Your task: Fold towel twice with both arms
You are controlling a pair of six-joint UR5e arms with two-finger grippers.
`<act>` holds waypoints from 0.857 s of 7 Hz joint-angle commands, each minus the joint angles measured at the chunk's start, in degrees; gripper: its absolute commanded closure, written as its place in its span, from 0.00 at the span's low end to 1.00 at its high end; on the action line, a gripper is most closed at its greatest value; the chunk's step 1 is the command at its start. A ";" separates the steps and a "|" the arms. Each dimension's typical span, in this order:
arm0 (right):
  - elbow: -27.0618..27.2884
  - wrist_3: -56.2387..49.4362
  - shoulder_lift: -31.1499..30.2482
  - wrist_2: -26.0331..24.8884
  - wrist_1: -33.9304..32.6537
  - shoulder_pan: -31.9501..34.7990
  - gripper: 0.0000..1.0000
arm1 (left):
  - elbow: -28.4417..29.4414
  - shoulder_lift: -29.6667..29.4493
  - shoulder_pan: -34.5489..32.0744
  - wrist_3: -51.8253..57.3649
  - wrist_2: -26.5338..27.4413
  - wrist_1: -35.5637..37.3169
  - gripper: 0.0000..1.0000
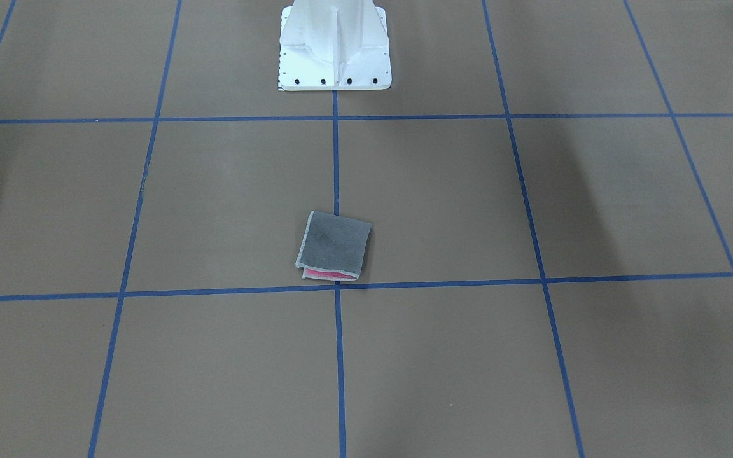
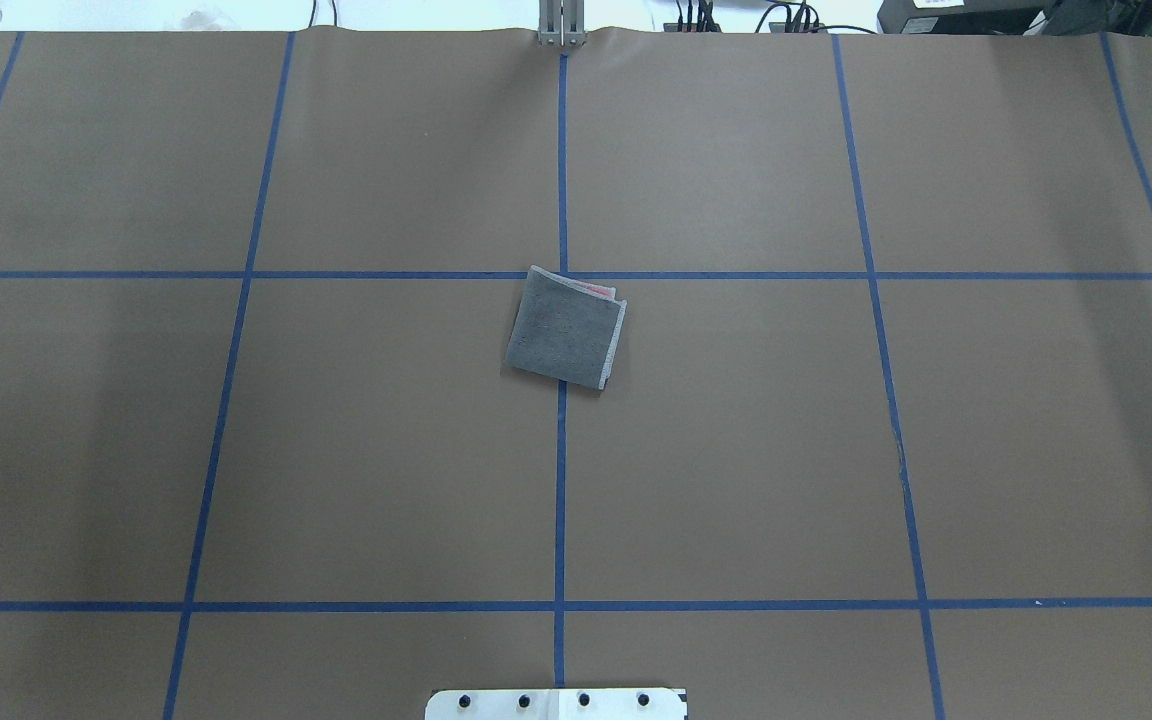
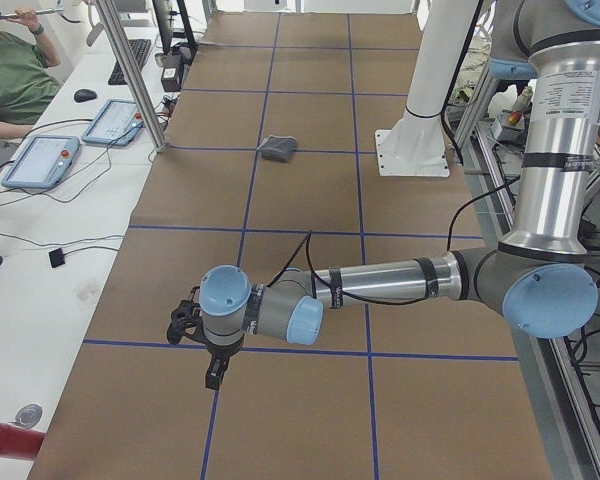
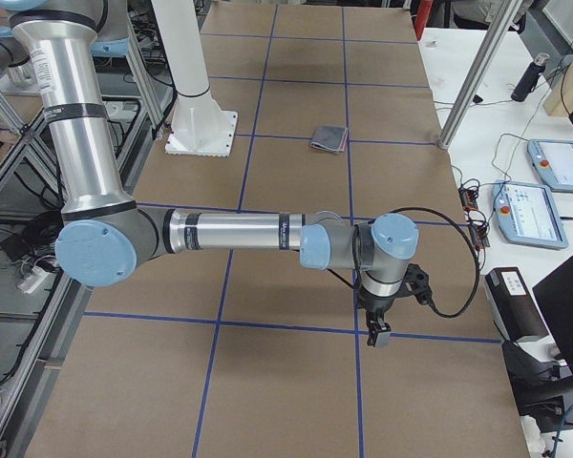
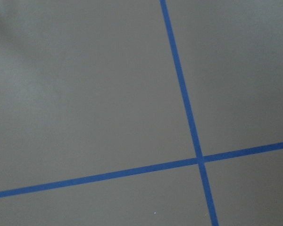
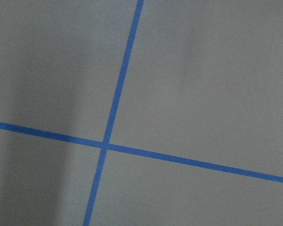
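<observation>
- Grey face up, the towel (image 1: pixel 334 247) lies folded into a small square near the middle of the bench (image 2: pixel 736 450); a sliver of pink shows along the edge away from the robot, and the light stitched border runs down the robot's right side
- It sits slightly askew across the centre blue tape line (image 2: pixel 560 480), its far corner touching a cross line; the white pedestal (image 1: pixel 335 48) stands well apart from it
- My left arm (image 3: pixel 380 285) reaches out low over the bench's left end, wrist pointing down; the left jaws hang above the surface near a tape crossing; I cannot tell whether they are apart or together
- My right arm (image 4: pixel 229 232) mirrors that at the other end; the right jaws hang likewise; I cannot tell their state either
- Both wrist cameras show only brown surface and crossing tape
- A person in a green shirt (image 3: pixel 10 75) sits beside the bench
</observation>
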 commanded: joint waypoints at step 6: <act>3.43 0.10 -5.43 11.87 -4.03 1.57 0.00 | -19.84 5.70 0.67 -0.41 -0.29 22.10 0.00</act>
